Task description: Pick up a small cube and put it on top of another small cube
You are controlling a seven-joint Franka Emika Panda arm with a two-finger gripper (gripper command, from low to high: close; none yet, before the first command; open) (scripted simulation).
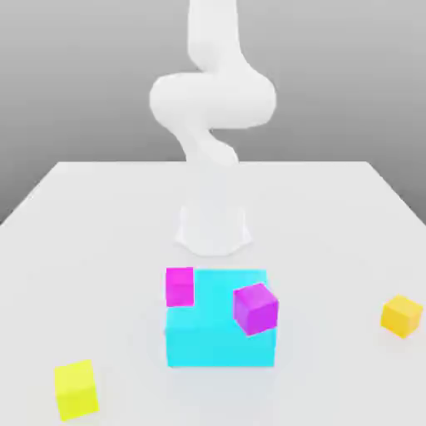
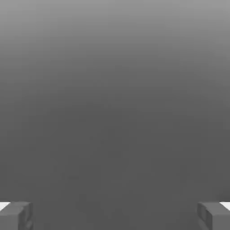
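The small cube [image 1: 402,315], amber orange-yellow, sits alone on the white table near the exterior view's right edge. The white arm [image 1: 212,100] rises from its base at the middle of the table and leaves the picture at the top, far from the cube. In the hand view my gripper [image 2: 115,215] is open. Its two grey fingertips [image 2: 15,215] stand wide apart with nothing between them, against a plain grey background.
A large cyan block [image 1: 220,337] lies in front of the arm base [image 1: 213,229]. One magenta cube [image 1: 180,286] sits at its back left corner, and a tilted one [image 1: 255,309] at its right side. A paler lemon-yellow cube [image 1: 76,388] rests at the front left.
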